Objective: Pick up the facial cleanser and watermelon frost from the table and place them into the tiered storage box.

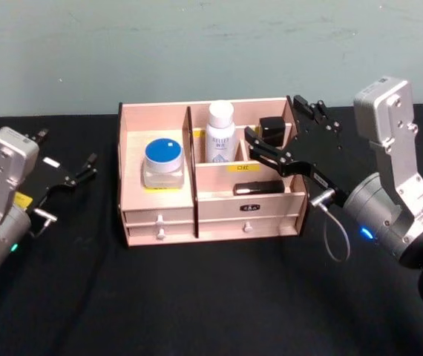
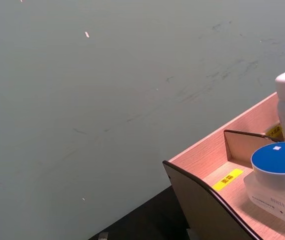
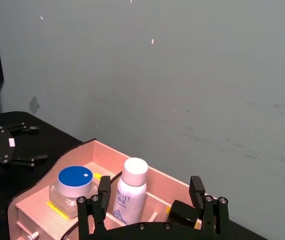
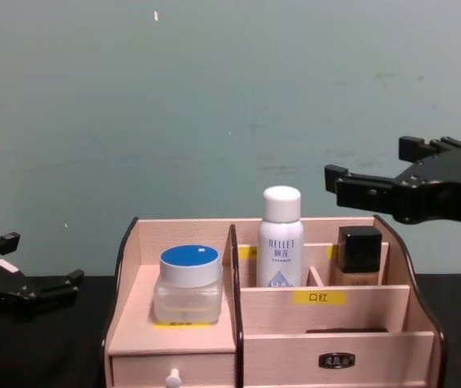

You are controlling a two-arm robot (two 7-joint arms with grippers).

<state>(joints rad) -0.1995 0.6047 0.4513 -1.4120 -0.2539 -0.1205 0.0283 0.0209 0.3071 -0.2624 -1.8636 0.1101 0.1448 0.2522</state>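
- Right gripper (image 1: 269, 147) hovers released above tiered storage box (image 1: 159, 219), right part.
- Facial cleanser (image 1: 220, 133), watermelon frost (image 1: 164, 163) inside.
- Left gripper (image 1: 78, 172) released, left.

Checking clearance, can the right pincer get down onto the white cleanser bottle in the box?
Probably yes: the right pincer hangs open above the box, and the facial cleanser stands upright with its cap uncovered.

facial cleanser (image 1: 220, 131), watermelon frost (image 1: 163, 162) upright in tiered storage box (image 1: 156, 197)
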